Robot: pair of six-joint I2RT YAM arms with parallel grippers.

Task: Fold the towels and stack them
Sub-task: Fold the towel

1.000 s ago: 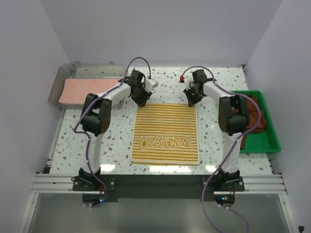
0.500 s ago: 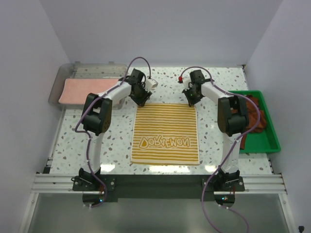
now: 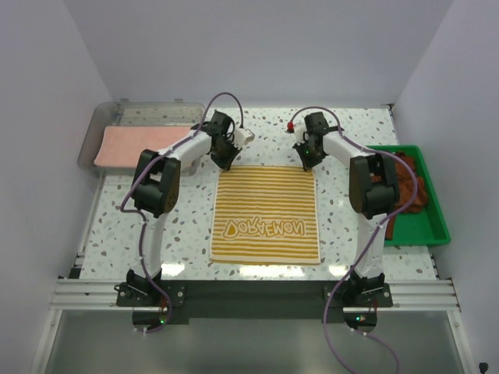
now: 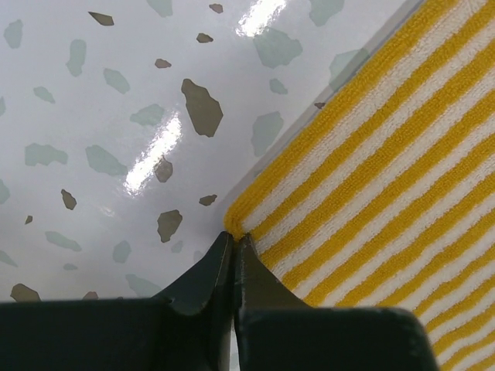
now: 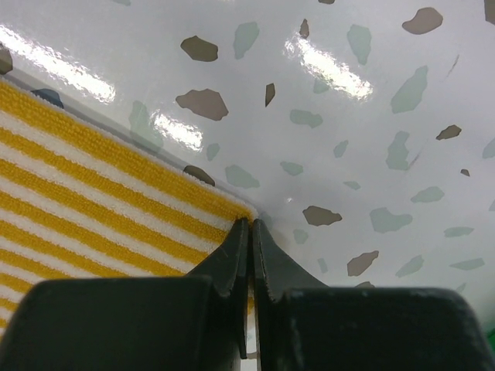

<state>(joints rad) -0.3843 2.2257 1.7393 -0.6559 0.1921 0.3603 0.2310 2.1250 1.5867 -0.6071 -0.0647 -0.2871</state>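
The yellow-and-white striped towel lies flat in the middle of the table, lettering facing up. My left gripper is down at its far left corner, jaws shut on that corner of the striped towel. My right gripper is at the far right corner, its tips pinched together on the edge of the striped towel. A salmon-pink towel lies in the clear bin at the far left. Rust-brown towels are bunched in the green tray on the right.
The clear grey bin stands at the table's far left corner. The green tray sits along the right edge. White walls close in the back and both sides. Speckled tabletop surrounds the striped towel.
My left gripper's jaws have closed on the towel's far left corner. The right gripper has stayed shut at the far right corner, and the towel has not moved.
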